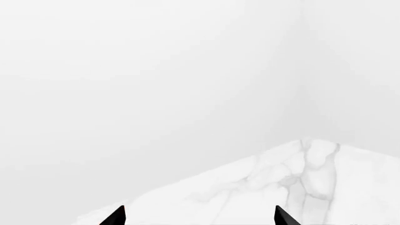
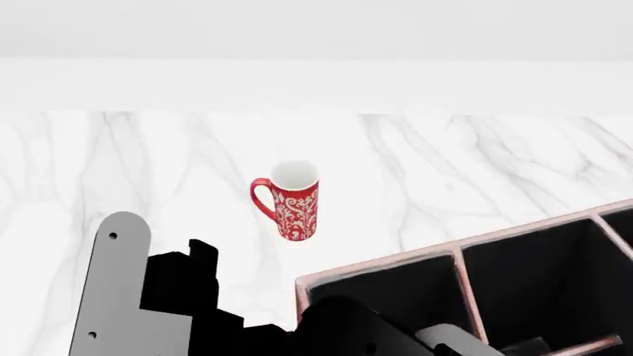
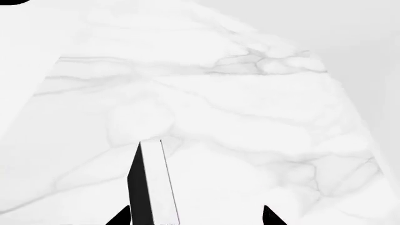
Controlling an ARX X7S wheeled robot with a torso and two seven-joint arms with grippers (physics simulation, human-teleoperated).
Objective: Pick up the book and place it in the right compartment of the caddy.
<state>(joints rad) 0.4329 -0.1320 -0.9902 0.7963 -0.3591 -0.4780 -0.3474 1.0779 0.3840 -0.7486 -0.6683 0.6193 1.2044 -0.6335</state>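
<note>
The book (image 3: pixel 153 183) shows only in the right wrist view, as a black cover with a white page edge, standing on edge. It sits between the fingertips of my right gripper (image 3: pixel 195 218), close to one finger with a wide gap to the other. The jaws stand wide apart and do not clamp it. The reddish-brown caddy (image 2: pixel 396 261) with black-lined compartments is at the lower right of the head view, and my right arm (image 2: pixel 346 330) overlaps its near left corner. My left gripper (image 1: pixel 198 218) is open and empty over the marble top. The book is hidden in the head view.
A red-and-white patterned mug (image 2: pixel 292 199) stands upright on the white marble table (image 2: pixel 118 170), beyond the caddy's left end. My left arm (image 2: pixel 114 289) is at the lower left. The table's far edge meets a white wall.
</note>
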